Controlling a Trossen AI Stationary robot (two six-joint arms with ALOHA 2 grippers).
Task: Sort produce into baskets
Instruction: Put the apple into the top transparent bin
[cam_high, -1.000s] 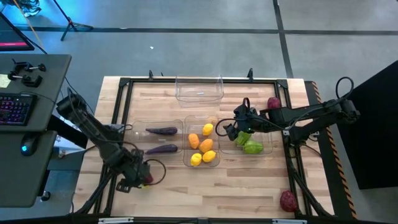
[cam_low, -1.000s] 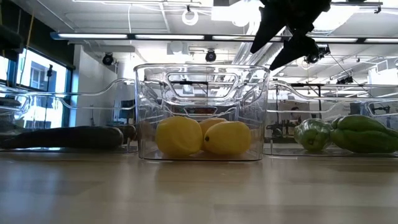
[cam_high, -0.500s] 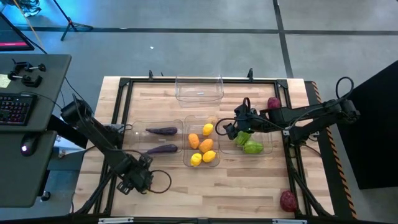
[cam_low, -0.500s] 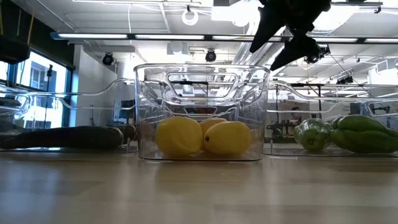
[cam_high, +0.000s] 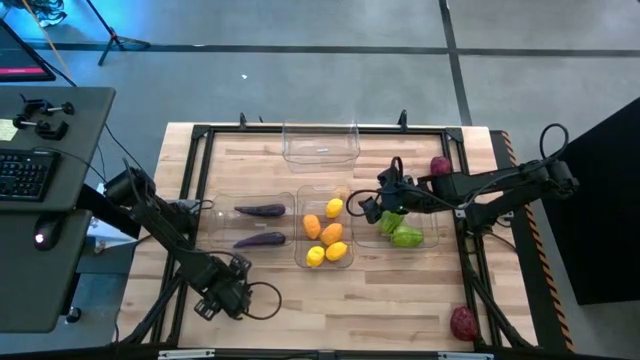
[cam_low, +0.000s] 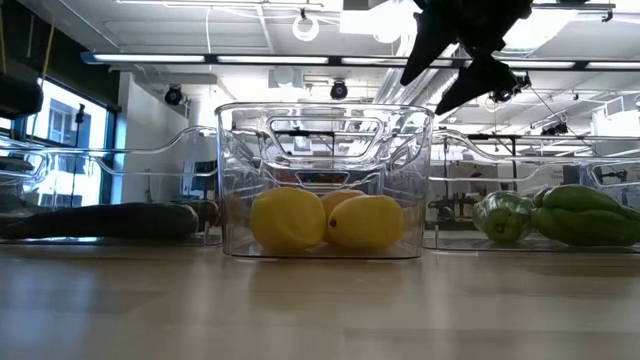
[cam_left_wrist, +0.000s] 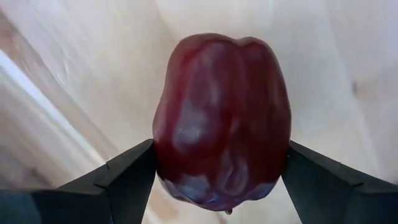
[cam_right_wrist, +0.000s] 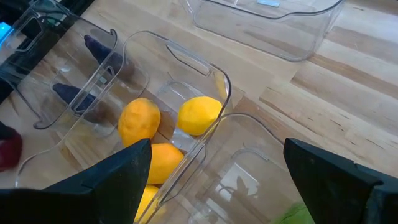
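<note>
My left gripper (cam_high: 228, 297) is near the table's front left, shut on a dark red round piece (cam_left_wrist: 221, 118). My right gripper (cam_high: 372, 208) is open and empty, above the gap between the middle bin and the right bin; it also shows in the low view (cam_low: 455, 70). The left clear bin (cam_high: 222, 228) holds two purple eggplants (cam_high: 260, 225). The middle bin (cam_high: 300, 225) holds lemons and orange ones (cam_high: 328, 232). The right bin (cam_high: 432, 235) holds green ridged ones (cam_high: 403, 232). The far bin (cam_high: 320, 143) holds nothing. My left gripper pinches the dark red piece by its two opposite sides (cam_left_wrist: 163, 155), near its lower end, between the two fingers (cam_left_wrist: 127, 177). The fingers point down at the wooden table top. Whether the piece rests on the table or hangs clear, I cannot tell.
Two more dark red pieces lie on the table, one at the far right (cam_high: 440, 166) and one at the near right corner (cam_high: 462, 322). A black frame (cam_high: 200, 135) runs around the table top. Bare wood lies in front of the bins.
My left gripper has gone a little toward the table's near edge, carrying the dark red piece with it. My right gripper has kept still.
</note>
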